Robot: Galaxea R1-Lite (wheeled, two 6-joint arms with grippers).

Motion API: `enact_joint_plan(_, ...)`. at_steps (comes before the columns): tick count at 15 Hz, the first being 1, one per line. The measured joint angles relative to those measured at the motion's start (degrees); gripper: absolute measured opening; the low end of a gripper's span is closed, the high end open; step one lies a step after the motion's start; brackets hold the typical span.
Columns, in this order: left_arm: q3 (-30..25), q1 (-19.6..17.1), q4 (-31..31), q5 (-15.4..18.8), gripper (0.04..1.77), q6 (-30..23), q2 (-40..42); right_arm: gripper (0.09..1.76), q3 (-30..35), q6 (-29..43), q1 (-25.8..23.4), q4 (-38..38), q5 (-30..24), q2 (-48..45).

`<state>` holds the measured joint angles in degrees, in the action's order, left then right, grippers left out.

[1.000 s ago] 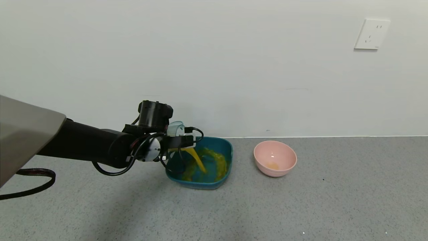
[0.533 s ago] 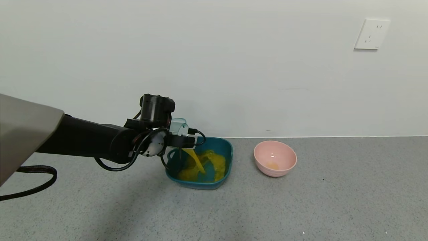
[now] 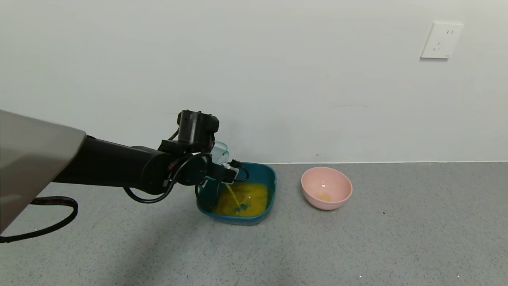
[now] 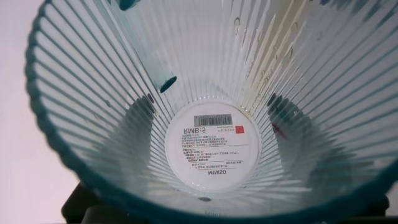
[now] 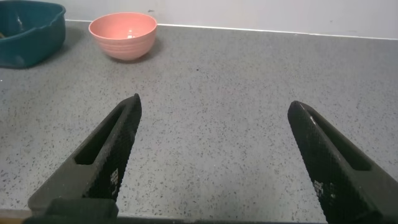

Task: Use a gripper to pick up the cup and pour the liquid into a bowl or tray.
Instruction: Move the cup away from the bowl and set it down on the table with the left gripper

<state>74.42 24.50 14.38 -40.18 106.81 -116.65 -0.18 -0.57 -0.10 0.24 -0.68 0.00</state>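
My left gripper point(image 3: 223, 170) is shut on the ribbed translucent cup point(image 3: 220, 152) and holds it tipped steeply over the near-left part of the dark teal tray point(image 3: 270, 171). A thin orange-yellow stream of liquid point(image 3: 232, 194) falls from the cup into the tray, where a pool point(image 3: 248, 198) covers the bottom. In the left wrist view the cup point(image 4: 211, 152) fills the picture; its inside looks nearly empty, with a faint yellowish streak point(image 4: 277, 56) on the wall. My right gripper point(image 5: 214, 104) is open and empty, well above the table top, out of the head view.
A round pink bowl point(image 3: 326, 188) with a small orange puddle stands right of the tray; it also shows in the right wrist view point(image 5: 122, 34). A white wall runs close behind both. A black cable point(image 3: 43, 226) lies at the left.
My left arm has shifted a little right and tipped the cup further. The stream has thinned and the liquid has spread into a pool across the tray bottom.
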Motion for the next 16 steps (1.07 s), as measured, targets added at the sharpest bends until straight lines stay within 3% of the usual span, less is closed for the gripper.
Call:
enact_joint_plan(4, 2.0, 1.6, -1.2, -2.0, 1.28, 4.4, -0.6, 1.71, 0.0, 0.0, 0.0, 0.0, 0.0, 0.0)
enact_joint_plan(7, 3.6, 2.8, -4.6, -3.8, 1.28, 4.8, -0.5, 1.71, 0.0, 0.0, 0.0, 0.0, 0.0, 0.0)
enact_joint_plan(16, 3.9, 3.4, -4.9, -4.0, 1.28, 6.0, 0.1, 1.71, 0.0, 0.0, 0.0, 0.0, 0.0, 0.0)
